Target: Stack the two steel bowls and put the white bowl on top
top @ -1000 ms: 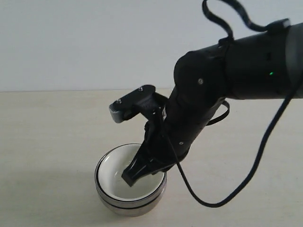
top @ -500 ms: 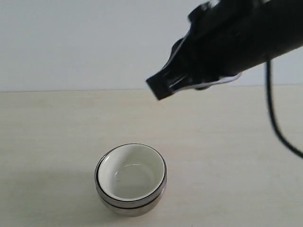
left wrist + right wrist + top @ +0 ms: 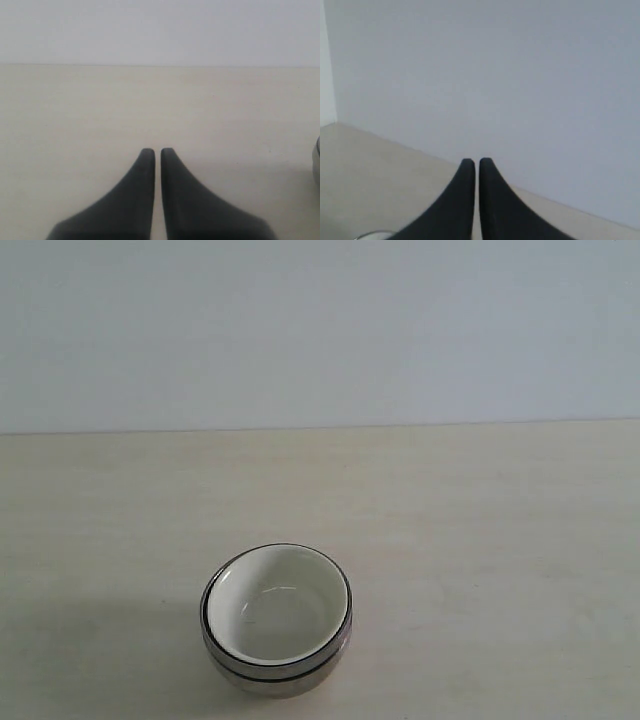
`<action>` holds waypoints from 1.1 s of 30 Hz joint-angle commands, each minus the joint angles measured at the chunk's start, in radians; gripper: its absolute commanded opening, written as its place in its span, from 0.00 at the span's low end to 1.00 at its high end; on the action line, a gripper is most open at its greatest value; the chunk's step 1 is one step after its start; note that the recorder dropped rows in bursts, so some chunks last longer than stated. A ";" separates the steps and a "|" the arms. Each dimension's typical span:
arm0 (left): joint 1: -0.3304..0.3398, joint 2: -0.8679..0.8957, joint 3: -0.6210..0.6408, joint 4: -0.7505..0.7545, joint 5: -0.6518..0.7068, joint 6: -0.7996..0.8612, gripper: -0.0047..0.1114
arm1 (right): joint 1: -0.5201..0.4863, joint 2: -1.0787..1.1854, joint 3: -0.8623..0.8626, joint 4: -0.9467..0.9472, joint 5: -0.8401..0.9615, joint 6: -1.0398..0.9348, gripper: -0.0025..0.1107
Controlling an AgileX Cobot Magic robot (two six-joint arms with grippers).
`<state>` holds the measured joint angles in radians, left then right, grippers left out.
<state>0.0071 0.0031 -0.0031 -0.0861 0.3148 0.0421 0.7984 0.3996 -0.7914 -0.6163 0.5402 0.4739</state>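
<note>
The white bowl (image 3: 277, 604) sits nested inside the steel bowls (image 3: 275, 680), whose shiny outer wall and dark rim lines show below it on the table. Neither arm appears in the exterior view. In the left wrist view my left gripper (image 3: 157, 150) is shut and empty above bare table, with a sliver of a steel bowl (image 3: 317, 160) at the frame's edge. In the right wrist view my right gripper (image 3: 476, 161) is shut and empty, raised and facing the wall, with a pale rim edge (image 3: 372, 234) just visible below it.
The light wooden table (image 3: 480, 540) runs back to a plain grey wall (image 3: 320, 330). Nothing else stands on it in these views.
The right arm has lifted out of the white bowl, swung up and away, and left the exterior view. The bowl stack has stayed in place.
</note>
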 commanded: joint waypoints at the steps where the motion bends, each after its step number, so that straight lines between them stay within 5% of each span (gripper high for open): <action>1: -0.005 -0.003 0.003 0.000 -0.007 -0.005 0.07 | 0.001 -0.187 0.060 -0.169 -0.048 0.245 0.02; 10: -0.005 -0.003 0.003 0.000 -0.007 -0.005 0.07 | -0.001 -0.400 0.143 -0.149 -0.141 0.328 0.02; 16: -0.005 -0.003 0.003 0.000 -0.007 -0.005 0.07 | -0.015 -0.400 0.225 -0.130 -0.407 0.365 0.02; 25: -0.005 -0.003 0.003 0.000 -0.007 -0.005 0.07 | -0.291 -0.400 0.320 -0.088 -0.394 0.373 0.02; 33: -0.005 -0.003 0.003 0.000 -0.007 -0.005 0.07 | -0.509 -0.400 0.388 -0.022 -0.562 0.385 0.02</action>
<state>0.0071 0.0031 -0.0031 -0.0861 0.3148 0.0421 0.3394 0.0039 -0.4325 -0.6579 0.0597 0.8495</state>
